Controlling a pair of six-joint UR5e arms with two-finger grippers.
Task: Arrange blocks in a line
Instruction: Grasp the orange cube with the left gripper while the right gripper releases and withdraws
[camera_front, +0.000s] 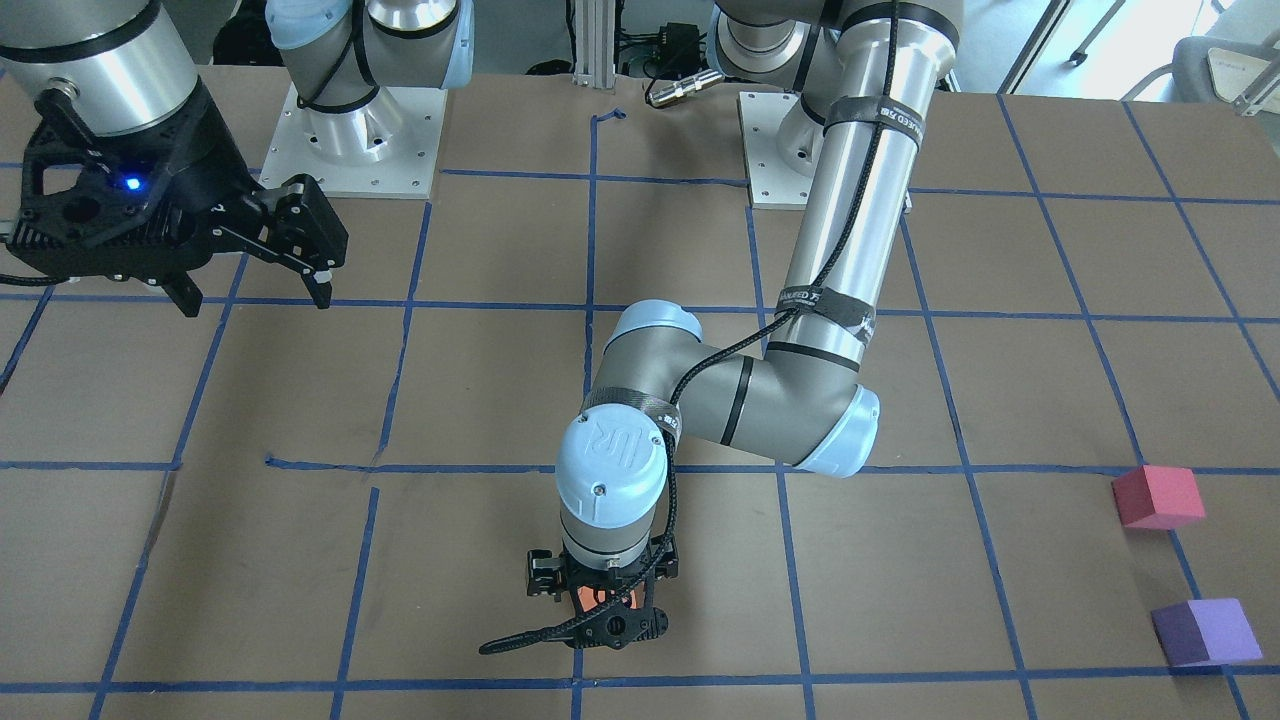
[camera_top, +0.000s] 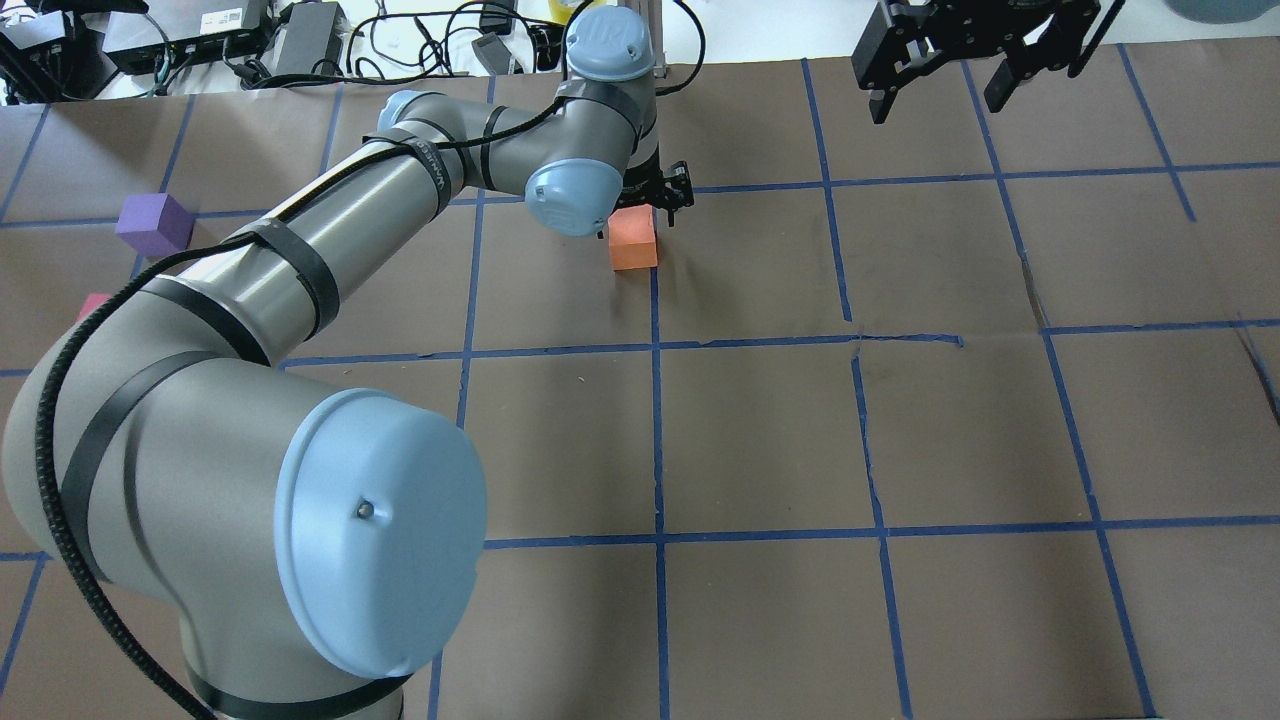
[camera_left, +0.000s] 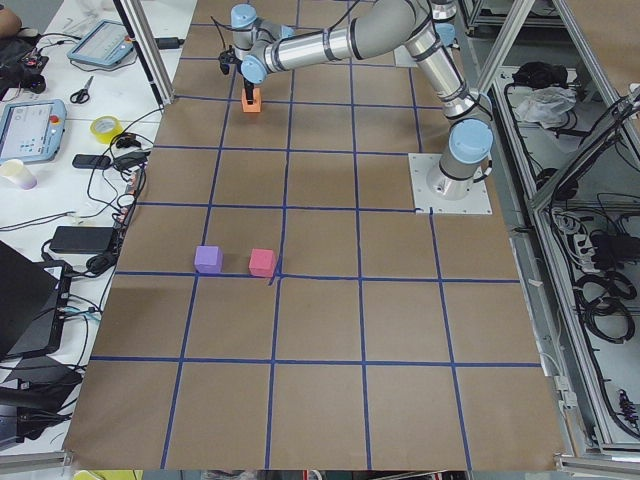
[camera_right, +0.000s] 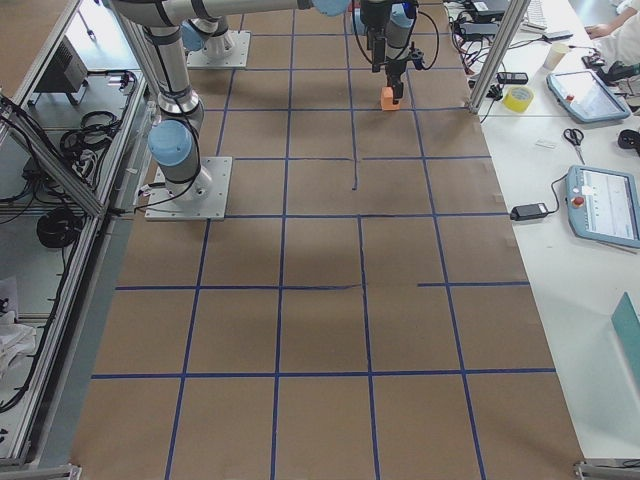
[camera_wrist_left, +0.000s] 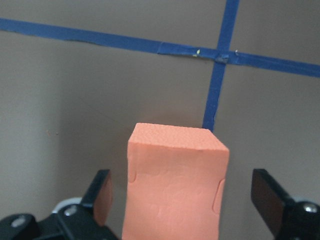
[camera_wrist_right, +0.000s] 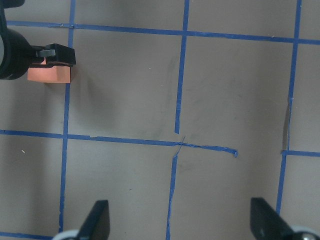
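The orange block (camera_wrist_left: 175, 185) stands on the table against a blue tape line, and also shows in the overhead view (camera_top: 633, 240). My left gripper (camera_wrist_left: 185, 197) is open and lowered around it, with a gap on each side between its fingers (camera_wrist_left: 102, 195) and the block. In the front view the gripper (camera_front: 600, 610) hides most of the block. The pinkish-red block (camera_front: 1158, 497) and the purple block (camera_front: 1205, 632) sit side by side far off on the robot's left. My right gripper (camera_top: 940, 100) is open and empty, held high above the table.
The brown table bears a blue tape grid (camera_top: 658, 345). The left arm's elbow (camera_top: 380, 540) fills the overhead view's lower left and hides most of the pinkish-red block (camera_top: 95, 305). Cables and devices (camera_top: 300, 30) lie beyond the far edge.
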